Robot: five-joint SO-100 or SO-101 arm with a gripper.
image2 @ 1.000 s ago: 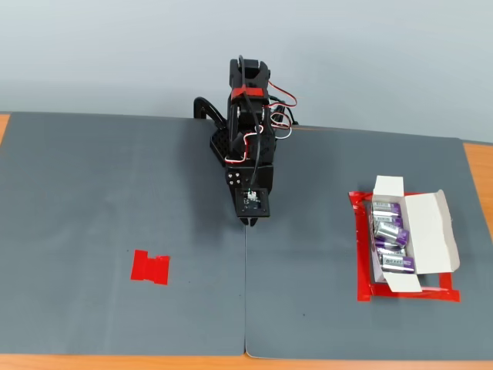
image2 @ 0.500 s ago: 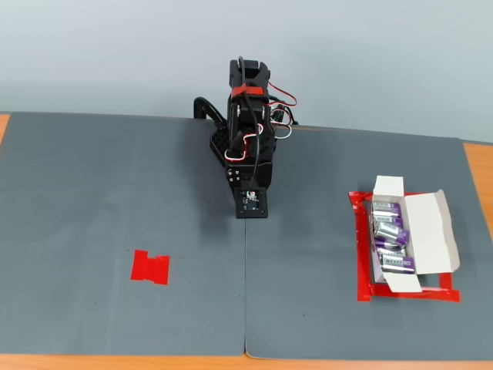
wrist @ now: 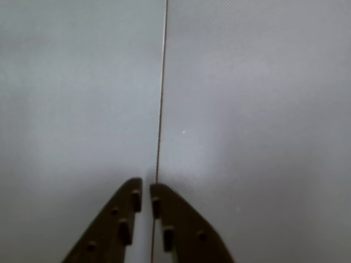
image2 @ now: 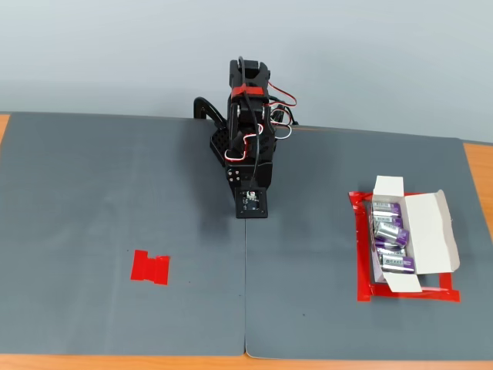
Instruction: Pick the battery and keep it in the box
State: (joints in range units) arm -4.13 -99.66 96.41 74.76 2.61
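The dark plastic end effector (wrist: 146,189) hung empty, its studded fingers nearly together above the seam between two grey woven mats. Purple-wrapped batteries (image2: 389,237) lay in the white cardboard box (image2: 431,231) inside a red tape frame (image2: 362,254) on the table (image2: 477,166)

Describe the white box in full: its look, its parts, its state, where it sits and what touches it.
The box is a small shallow carton of white cardboard, lying open on the right of the fixed view. A wide side flap folds out to the right; short end flaps stand at its far and near ends. It rests inside a red tape frame on the grey mat. Purple-and-white batteries lie in a row inside it. Nothing else touches it.
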